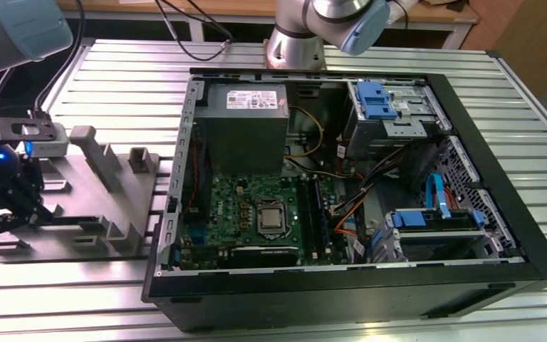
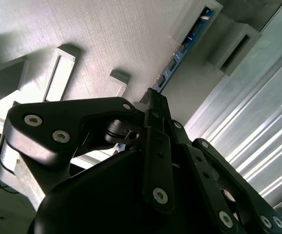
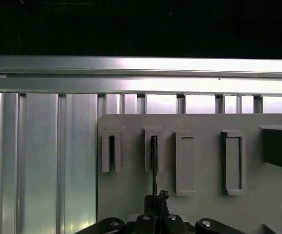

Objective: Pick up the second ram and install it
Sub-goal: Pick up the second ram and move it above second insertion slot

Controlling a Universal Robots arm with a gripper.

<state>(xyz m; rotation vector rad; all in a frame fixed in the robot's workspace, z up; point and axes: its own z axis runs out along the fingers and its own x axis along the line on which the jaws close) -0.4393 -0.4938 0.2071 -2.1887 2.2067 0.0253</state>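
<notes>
The second ram (image 2: 180, 53) is a thin dark-blue strip standing on edge in the slotted holders of a grey fixture plate (image 1: 102, 192). In the first wrist view the ram (image 3: 153, 168) appears edge-on, running from a holder slot down to my fingertips. My gripper (image 2: 153, 100) has its black fingers drawn together on the near end of the strip. In the exterior view my gripper (image 1: 9, 212) sits at the fixture's left end, with the ram (image 1: 74, 220) reaching out of it toward the computer case. The green motherboard (image 1: 250, 210) lies inside the open case.
The open black computer case (image 1: 350, 285) stands to the exterior view's right of the fixture, with a grey power-supply box (image 1: 245, 117), blue drive brackets (image 1: 373, 100) and loose cables (image 1: 350, 206). Upright grey holders (image 1: 88, 142) rise from the fixture. The table (image 1: 122, 85) is ribbed aluminium.
</notes>
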